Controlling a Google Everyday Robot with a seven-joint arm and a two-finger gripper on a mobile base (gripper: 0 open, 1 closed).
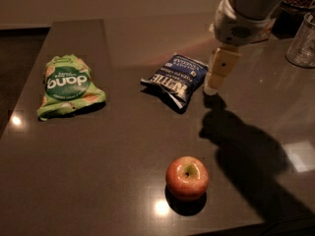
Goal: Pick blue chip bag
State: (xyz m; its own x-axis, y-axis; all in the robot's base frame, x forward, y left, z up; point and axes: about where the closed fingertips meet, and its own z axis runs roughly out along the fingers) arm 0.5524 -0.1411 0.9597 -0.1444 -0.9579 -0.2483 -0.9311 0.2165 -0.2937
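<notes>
Cannot tell whether released or clenched at the gripper (211, 87); hangs tip-down just above the dark table (98, 171). Nearest, at 6 o'clock: a red-yellow apple (187, 177), stem dimple up. Farther, mid-table: the blue chip bag (176, 77), lying flat, white lettering up, with the gripper just beside it at its 3 o'clock. At 9 o'clock, well apart: a green bag (66, 85). Farthest, at 2 o'clock: a clear glass (301, 43).

Dim scene. Gripper (213, 86), just right of blue bag (176, 77), throws heavy shadow (246, 146) toward its lower right; glare spots (160, 208) below it.
</notes>
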